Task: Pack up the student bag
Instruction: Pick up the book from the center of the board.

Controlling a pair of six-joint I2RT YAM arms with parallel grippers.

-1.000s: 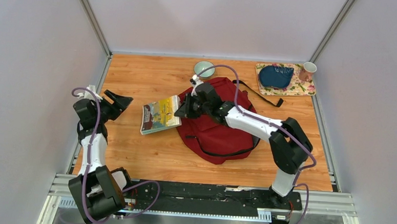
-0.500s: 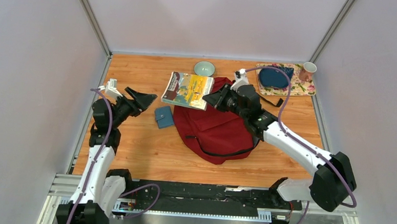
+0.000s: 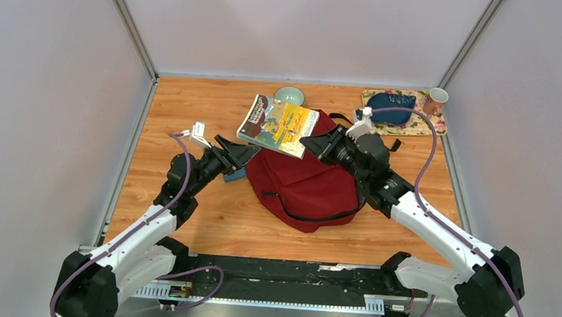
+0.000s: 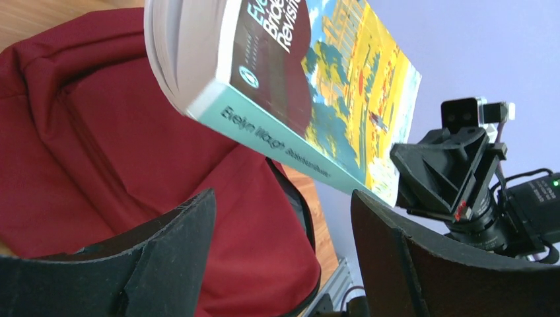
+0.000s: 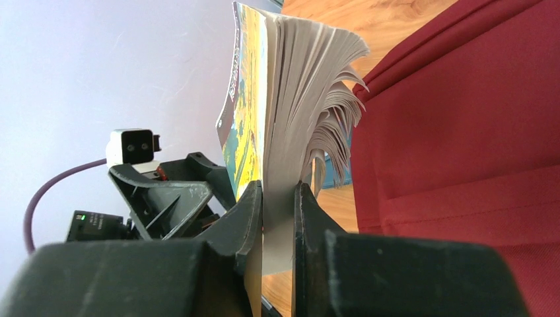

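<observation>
Since a moment ago our left arm has swung in from the left side of the tabletop [image 3: 193, 110], and the right arm has carried the book [image 3: 278, 126] a little further right, above the bag's far left corner.

Nearest to us, the left hand [image 3: 238, 155] hangs at the left edge of the student bag [image 3: 302, 185], its fingers spread wide with nothing between them. A small blue wallet [image 3: 236, 175] shows only as a sliver beneath it.

The bag lies slumped flat in the middle of the tabletop: dark red cloth, a black strap curving across its near part, another black strap trailing off its far right corner. Both wrist views show the folds and a stitched seam running across the cloth.

Beyond it, the right hand [image 3: 315, 144] is clamped on the book, which is tilted clear of the tabletop. From above we see just the yellow and blue cover. The left wrist view adds the teal spine with the name Evelyn Waugh. The right wrist view alone shows the grip itself: both fingers pinch a lower corner, and the loose pages fan out towards the bag.

Furthest off stand a pale green bowl [image 3: 289, 96] and, at the far right corner, a floral mat [image 3: 434, 126] bearing a dark blue pouch [image 3: 390, 106] and a mug [image 3: 435, 100].
</observation>
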